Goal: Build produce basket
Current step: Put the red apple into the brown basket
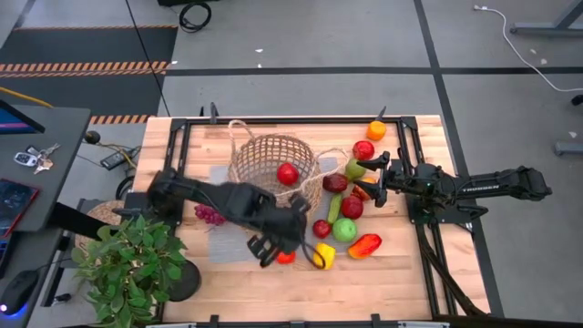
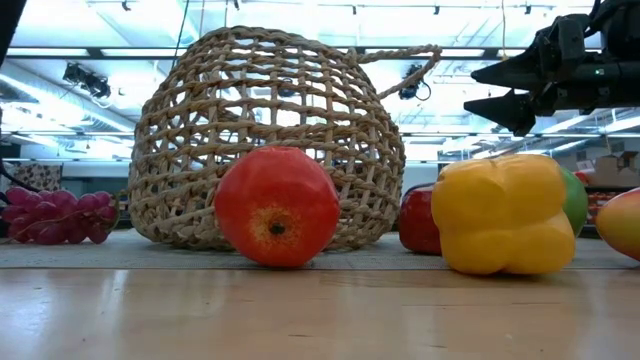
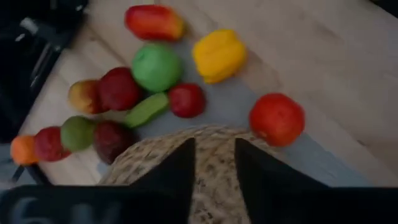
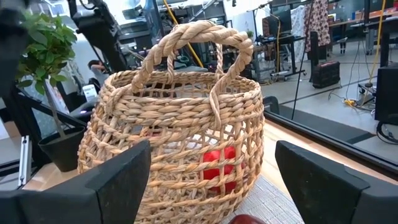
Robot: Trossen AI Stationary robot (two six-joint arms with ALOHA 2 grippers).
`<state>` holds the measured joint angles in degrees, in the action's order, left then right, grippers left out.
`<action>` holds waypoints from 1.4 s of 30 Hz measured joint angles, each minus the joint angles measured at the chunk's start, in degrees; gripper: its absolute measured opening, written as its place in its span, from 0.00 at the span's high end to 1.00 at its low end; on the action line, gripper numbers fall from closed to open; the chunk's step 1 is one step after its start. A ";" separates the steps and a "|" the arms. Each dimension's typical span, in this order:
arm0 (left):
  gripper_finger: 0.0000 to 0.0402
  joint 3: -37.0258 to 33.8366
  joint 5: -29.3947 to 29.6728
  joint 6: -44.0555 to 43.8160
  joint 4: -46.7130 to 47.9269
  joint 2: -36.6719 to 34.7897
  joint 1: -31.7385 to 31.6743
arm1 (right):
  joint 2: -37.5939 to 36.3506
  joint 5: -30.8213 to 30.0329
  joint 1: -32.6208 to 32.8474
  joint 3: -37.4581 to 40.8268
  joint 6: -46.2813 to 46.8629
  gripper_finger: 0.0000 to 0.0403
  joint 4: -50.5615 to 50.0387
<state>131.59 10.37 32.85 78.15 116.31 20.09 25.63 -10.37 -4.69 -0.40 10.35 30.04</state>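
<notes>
The tan wicker basket [image 1: 271,160] stands on the table's far middle with a red apple [image 1: 288,173] inside; it also shows in the right wrist view [image 4: 177,124]. The other produce lies to its right and near side: an orange [image 1: 376,130], a green pear [image 1: 354,169], a green apple [image 1: 344,230], a yellow pepper [image 1: 323,256], a red-orange pepper [image 1: 364,245] and a red fruit [image 2: 277,205]. My left gripper [image 1: 290,228] is raised over the basket's near side, open and empty [image 3: 214,146]. My right gripper [image 1: 367,179] is open and empty, level, facing the basket from the right [image 4: 212,149].
Purple grapes [image 1: 209,215] lie left of the basket on a grey mat [image 1: 219,241]. A potted green plant [image 1: 127,264] stands at the near left corner. Bare wood stretches along the near edge [image 1: 383,292].
</notes>
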 joint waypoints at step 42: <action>0.12 0.02 9.16 9.16 4.95 20.37 11.00 | 0.02 0.00 0.00 0.01 0.00 0.14 -0.07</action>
<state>131.61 19.53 42.02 83.10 136.68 31.08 25.65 -10.37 -4.69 -0.39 10.35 29.97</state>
